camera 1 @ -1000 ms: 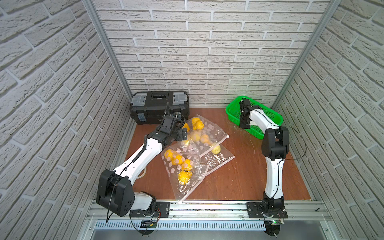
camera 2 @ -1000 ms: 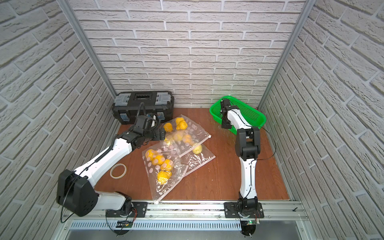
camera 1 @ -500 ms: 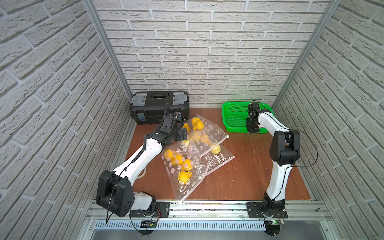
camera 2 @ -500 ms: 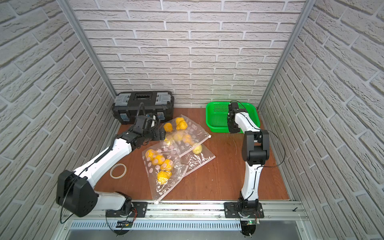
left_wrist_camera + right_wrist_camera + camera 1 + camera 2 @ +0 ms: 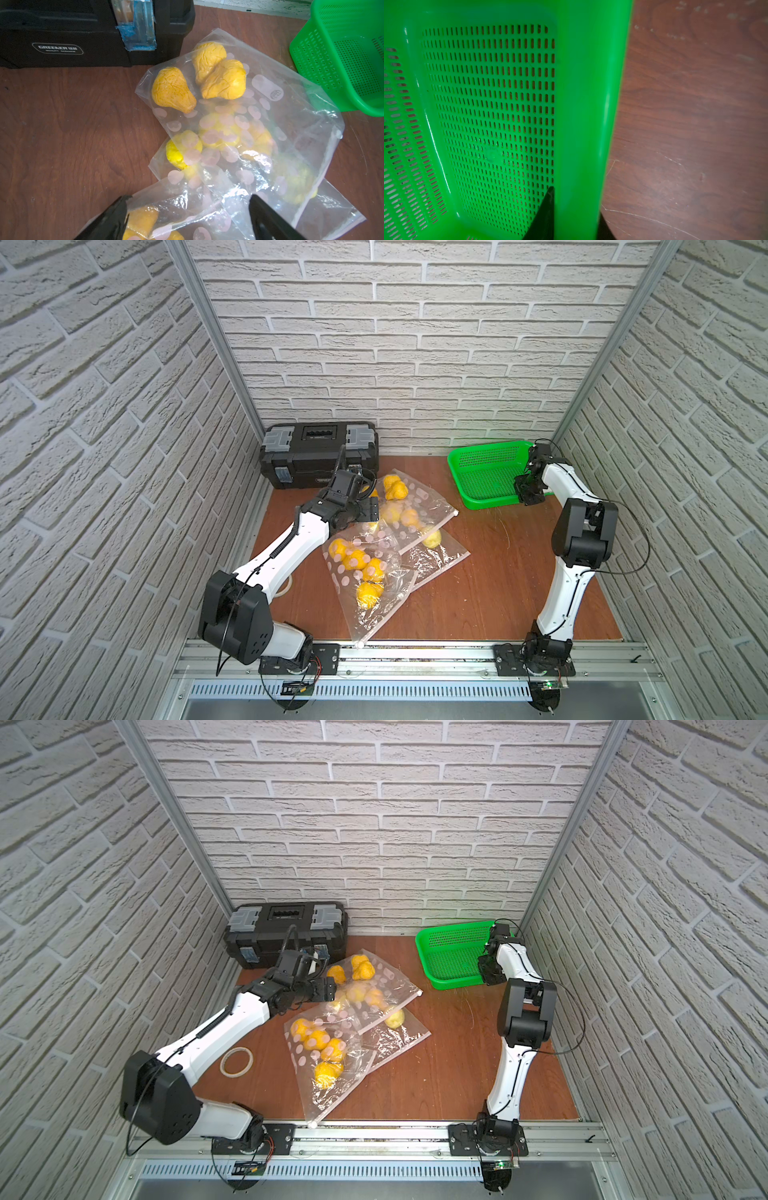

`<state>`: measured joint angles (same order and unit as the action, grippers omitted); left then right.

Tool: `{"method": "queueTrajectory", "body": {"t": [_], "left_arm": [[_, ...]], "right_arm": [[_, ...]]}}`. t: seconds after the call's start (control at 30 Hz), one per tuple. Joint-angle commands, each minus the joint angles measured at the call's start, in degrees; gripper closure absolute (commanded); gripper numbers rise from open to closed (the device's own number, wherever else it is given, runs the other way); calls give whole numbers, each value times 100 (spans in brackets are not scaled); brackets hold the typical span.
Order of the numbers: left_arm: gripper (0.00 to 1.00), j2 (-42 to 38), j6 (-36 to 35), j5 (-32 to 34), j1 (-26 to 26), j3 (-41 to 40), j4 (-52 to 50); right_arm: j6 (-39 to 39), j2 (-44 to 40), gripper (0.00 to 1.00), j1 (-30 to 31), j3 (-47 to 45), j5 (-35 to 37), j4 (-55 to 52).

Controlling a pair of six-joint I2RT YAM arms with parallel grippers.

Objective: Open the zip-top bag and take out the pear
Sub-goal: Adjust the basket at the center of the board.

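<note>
The left gripper [image 5: 188,199] hangs empty, jaws spread wide, over the left edge of the overlapping zip-top bags [image 5: 411,506]. It is much nearer them than the right gripper [image 5: 528,495], which is clamped across the wall of the green basket [image 5: 490,502] at far right. The clearest pears [image 5: 172,89] lie just past the left gripper, toward the far side. The top bag's zip edge [image 5: 430,532] slants from right to near left. The dotted print blurs the other fruit, and I cannot tell whether any zip is open.

toolbox [image 5: 319,456] sits back-left on the table [image 5: 478,593], basket [image 5: 490,502] back-right, bags [image 5: 419,499] overlapping mid-table with pears [image 5: 395,488] inside, tape roll [image 5: 236,1061] by the left edge
</note>
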<state>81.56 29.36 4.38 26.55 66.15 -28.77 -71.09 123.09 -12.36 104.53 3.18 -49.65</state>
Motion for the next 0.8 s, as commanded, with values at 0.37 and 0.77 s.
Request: {"method": "queueTrajectory", "body": {"t": [0.37, 0.77], "left_arm": [[12, 705, -1297, 454, 915, 1152, -967], [17, 2659, -2608, 1619, 2235, 2801, -2117]], "right_arm": [[891, -1354, 31, 65, -721, -27, -216], [3245, -3107, 32, 610, -2293, -323, 61]]}}
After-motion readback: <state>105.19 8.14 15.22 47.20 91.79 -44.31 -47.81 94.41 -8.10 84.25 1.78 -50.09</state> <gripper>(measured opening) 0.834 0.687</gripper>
